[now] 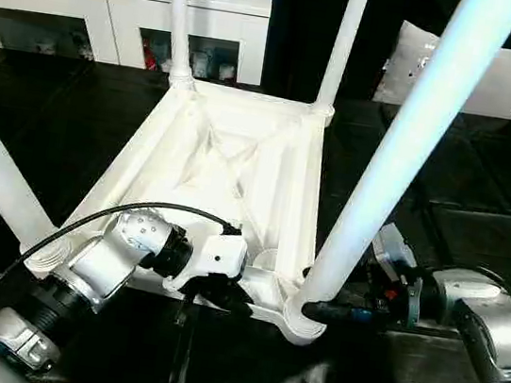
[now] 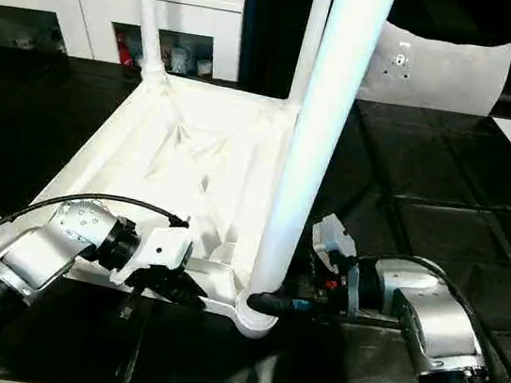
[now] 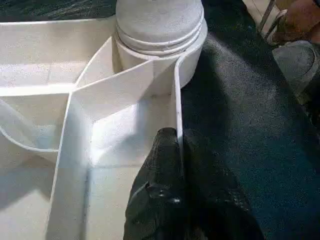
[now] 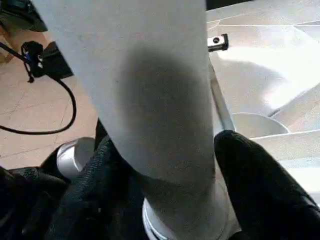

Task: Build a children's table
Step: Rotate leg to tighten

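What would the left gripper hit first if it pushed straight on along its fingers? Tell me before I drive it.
Most likely the round corner socket of the white plastic ribbed tabletop, where the near white tubular leg is seated. The left gripper, pinching the tabletop's thin rim wall, points along it toward that socket; depth is uncertain.

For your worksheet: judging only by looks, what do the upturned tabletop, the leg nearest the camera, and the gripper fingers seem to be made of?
Tabletop: probably moulded plastic, white and matt; thin ribs brace its underside.
Nearest leg: likely a plastic tube, smooth, with a soft sheen.
Fingers of the right gripper: black, finely textured, perhaps rubbery; uncertain.
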